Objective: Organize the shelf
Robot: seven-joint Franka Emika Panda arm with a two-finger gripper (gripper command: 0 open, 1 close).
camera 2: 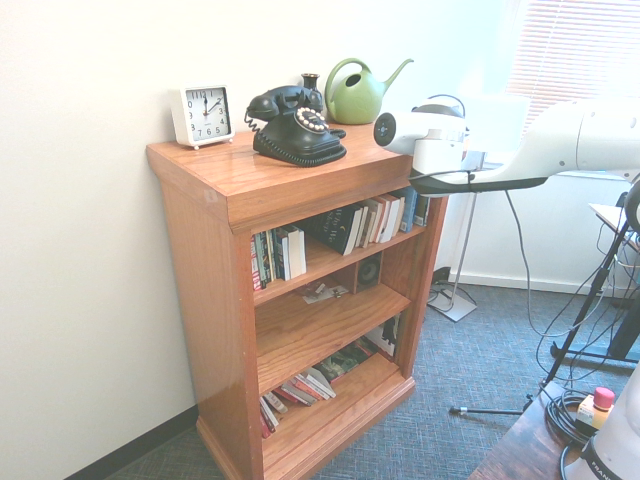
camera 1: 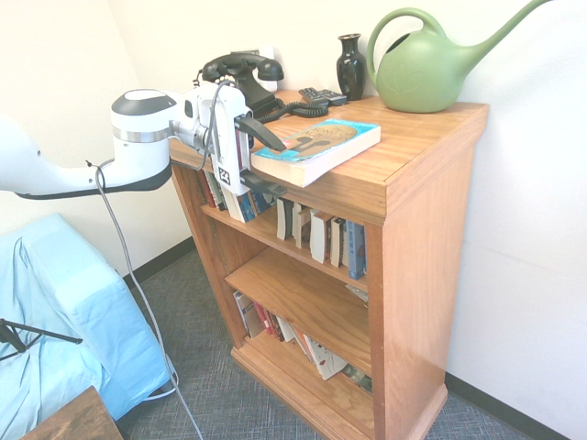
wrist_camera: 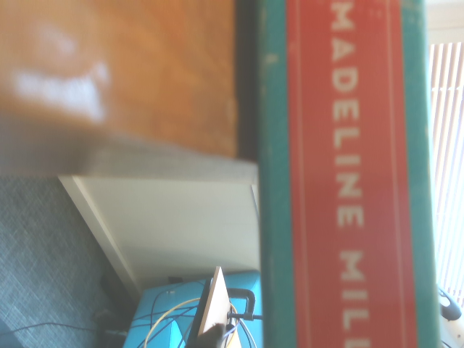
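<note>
The shelf [camera 1: 422, 229] [camera 2: 200, 300] is an orange-brown wooden bookcase against the wall. A teal-covered book [camera 1: 316, 147] lies flat on its top board, jutting over the front edge. In the wrist view its spine [wrist_camera: 348, 174] is red with a green border, beside the wooden top [wrist_camera: 116, 65]. My gripper [camera 1: 282, 170] comes in level from the left and stands open. One finger is above the book's near corner and the other below it. In the second exterior view the arm [camera 2: 440, 140] hides the book and the fingers.
On top stand a black telephone [camera 1: 240, 73] [camera 2: 293, 125], a dark vase [camera 1: 350, 64], a green watering can [camera 1: 422, 64] [camera 2: 355, 92], a remote [camera 1: 321, 94] and a white clock [camera 2: 203, 114]. Books [camera 1: 321, 234] fill the upper tier. Blue-covered furniture [camera 1: 55, 312] stands left.
</note>
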